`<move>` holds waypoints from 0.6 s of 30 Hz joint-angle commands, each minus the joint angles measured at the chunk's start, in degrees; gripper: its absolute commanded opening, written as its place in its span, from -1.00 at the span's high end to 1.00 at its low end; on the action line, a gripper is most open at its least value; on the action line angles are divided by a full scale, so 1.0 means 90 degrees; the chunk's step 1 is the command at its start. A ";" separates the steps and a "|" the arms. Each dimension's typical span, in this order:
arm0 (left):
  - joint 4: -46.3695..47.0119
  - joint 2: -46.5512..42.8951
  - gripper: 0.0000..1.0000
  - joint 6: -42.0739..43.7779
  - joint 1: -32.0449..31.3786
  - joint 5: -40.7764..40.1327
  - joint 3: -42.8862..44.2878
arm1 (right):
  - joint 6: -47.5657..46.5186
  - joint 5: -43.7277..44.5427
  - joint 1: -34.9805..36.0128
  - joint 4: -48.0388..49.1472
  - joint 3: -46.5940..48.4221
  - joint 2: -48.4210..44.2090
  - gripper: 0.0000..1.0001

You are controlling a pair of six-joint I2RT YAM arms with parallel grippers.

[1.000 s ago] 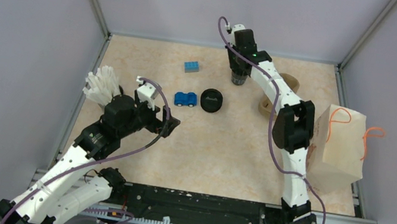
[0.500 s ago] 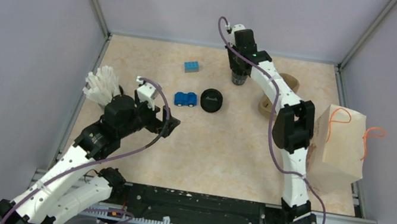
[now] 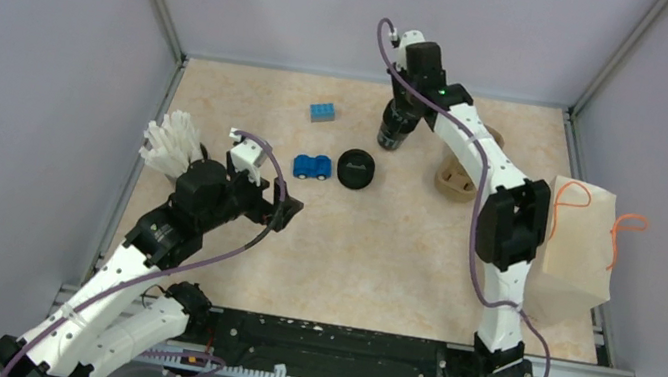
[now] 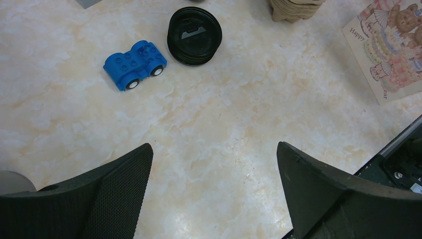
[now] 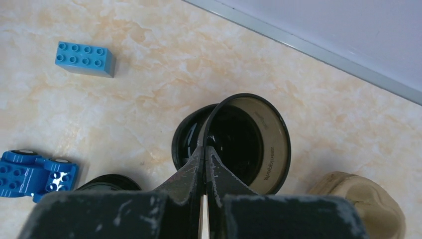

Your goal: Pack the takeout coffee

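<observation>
The takeout coffee cup (image 3: 391, 135), small, black and ridged, is at the back of the table. My right gripper (image 3: 399, 123) is shut on its rim. In the right wrist view the cup (image 5: 259, 144) looks tilted, its tan inner wall showing, with the wall pinched between the two fingertips of the gripper (image 5: 205, 147). The flat black lid (image 3: 355, 169) lies on the table in front of it, also seen as a disc lid (image 4: 194, 35) in the left wrist view. My left gripper (image 3: 281, 211) hangs open over bare table, its gripper (image 4: 213, 149) holding nothing.
A blue toy car (image 3: 312, 166) sits left of the lid and a blue brick (image 3: 323, 112) lies behind it. The brown pulp carrier (image 3: 458, 181) stands right of the cup. A paper bag (image 3: 579, 248) is at the right edge; a cup of white utensils (image 3: 170, 142) at the left.
My right gripper has finished closing on the cup's rim and lifted it slightly, tilting it; the right forearm swung right. The left arm has not moved.
</observation>
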 commanded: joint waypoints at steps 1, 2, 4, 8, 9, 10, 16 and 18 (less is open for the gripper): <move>0.0266 -0.0038 -0.98 0.0067 -0.0021 -0.0016 0.0000 | -0.0083 0.0077 -0.0056 0.0349 -0.0299 -0.0677 1.00; 0.0271 -0.0045 -0.97 0.0067 -0.0021 -0.0012 0.0003 | -0.0095 0.0077 -0.0051 0.0385 -0.0383 -0.0721 1.00; 0.0268 -0.0033 -0.97 0.0067 -0.0020 -0.0002 -0.0009 | -0.0122 0.0087 -0.0055 0.0405 -0.0485 -0.0782 1.00; 0.0271 -0.0020 -0.97 0.0067 -0.0021 0.0003 -0.0014 | -0.0179 0.0102 -0.0056 0.0343 -0.0530 -0.0875 1.00; 0.0271 -0.0013 -0.97 0.0067 -0.0021 0.0001 -0.0009 | -0.0203 0.0111 -0.0056 0.0343 -0.0534 -0.0910 1.00; 0.0272 -0.0013 -0.97 0.0076 -0.0021 0.0002 -0.0012 | -0.0234 0.0140 -0.0056 0.0337 -0.0532 -0.0947 1.00; 0.0272 0.0007 -0.97 0.0077 -0.0021 -0.0006 0.0001 | -0.0394 0.0172 -0.0056 0.0252 -0.0484 -0.1265 1.00; 0.0274 0.0002 -0.97 0.0084 -0.0016 -0.0009 -0.0005 | -0.0420 0.0168 -0.0056 0.0251 -0.0517 -0.1365 1.00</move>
